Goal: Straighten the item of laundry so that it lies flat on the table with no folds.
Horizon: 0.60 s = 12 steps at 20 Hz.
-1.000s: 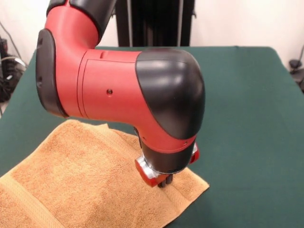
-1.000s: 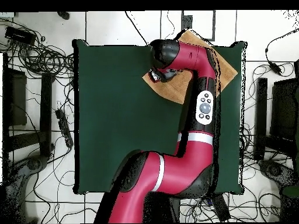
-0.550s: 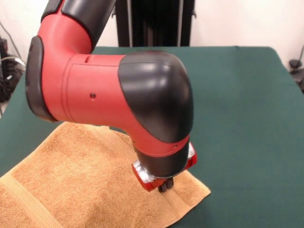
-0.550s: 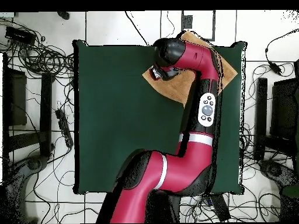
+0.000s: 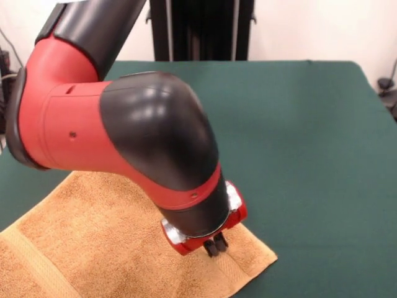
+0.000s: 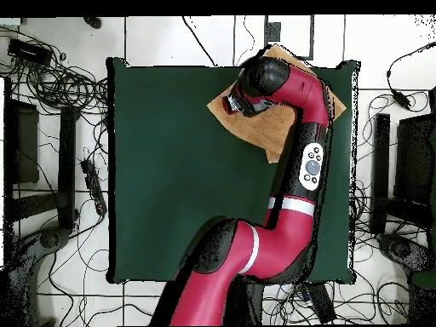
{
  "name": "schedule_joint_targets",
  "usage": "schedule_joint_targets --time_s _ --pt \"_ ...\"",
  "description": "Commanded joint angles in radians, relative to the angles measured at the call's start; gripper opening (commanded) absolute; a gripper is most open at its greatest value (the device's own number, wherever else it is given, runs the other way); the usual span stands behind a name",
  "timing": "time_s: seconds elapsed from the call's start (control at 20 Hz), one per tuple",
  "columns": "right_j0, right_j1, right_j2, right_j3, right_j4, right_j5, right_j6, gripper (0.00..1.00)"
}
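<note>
Rough terry towel (image 5: pixel 93 242), matt cloth table (image 5: pixel 310 124)

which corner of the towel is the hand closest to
The corner pointing out onto the bare green table, at the front view's lower right. The hand is down on the towel just beside it; the other corners lie behind the arm or beyond the picture's edge.

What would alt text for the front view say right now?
A red and black robot arm rests its gripper on an orange-tan towel near its right corner. The towel lies at the lower left of a dark green table, running past the picture's edges.
</note>
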Motion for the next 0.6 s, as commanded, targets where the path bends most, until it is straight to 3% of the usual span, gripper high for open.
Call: schedule_joint_targets --time_s 0.05,0.3,0.45,0.6 --pt "0.013 0.143 0.207 0.121 -0.126 0.076 0.017 0.0" --pt "-0.014 0.155 0.305 0.152 -0.104 0.154 0.005 0.0" --pt "-0.027 0.157 0.355 0.182 -0.057 0.088 -0.04 0.0" --pt "-0.03 0.155 0.378 0.208 -0.013 0.072 0.016 0.0"
